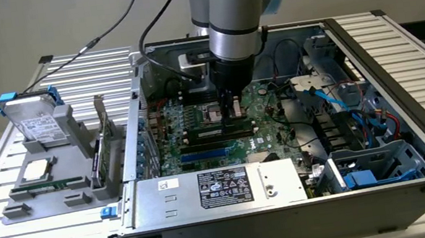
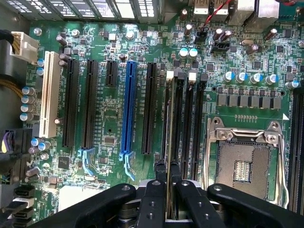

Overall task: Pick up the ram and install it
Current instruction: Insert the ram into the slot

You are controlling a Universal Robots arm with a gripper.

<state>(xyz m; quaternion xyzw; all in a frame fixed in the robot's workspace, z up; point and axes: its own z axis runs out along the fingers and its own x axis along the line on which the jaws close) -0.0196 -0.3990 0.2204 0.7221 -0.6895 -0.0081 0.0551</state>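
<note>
Over the motherboard point(image 2: 109, 128), inside the open computer case point(image 1: 393, 72), the hand point(image 1: 234, 111) is clamped on the ram point(image 2: 168, 128). The wrist view shows the ram edge-on as a thin strip between the two fingertips point(image 2: 160, 167). The stick runs lengthwise along one of the black memory slots point(image 2: 179, 118), the one on the side towards the blue expansion slot point(image 2: 128, 109). Its far end reaches about to that slot's white end clip point(image 2: 170, 74). Whether its lower edge has met the slot cannot be told. The empty CPU socket point(image 2: 244, 166) lies just beyond the bank of slots. To do this step well, the stick should probably be kept parallel to the slot and upright rather than leaning. It would then go straight down with even pressure along its length so both ends seat together. A skewed entry could jam one end or stress the board. In the exterior view the arm's last segments point(image 1: 235, 28) stand nearly vertical, coming down from above the case with the hand pointing straight at the board. The power supply point(image 1: 222, 186) at the near edge of the case is well apart from the hand.
</note>
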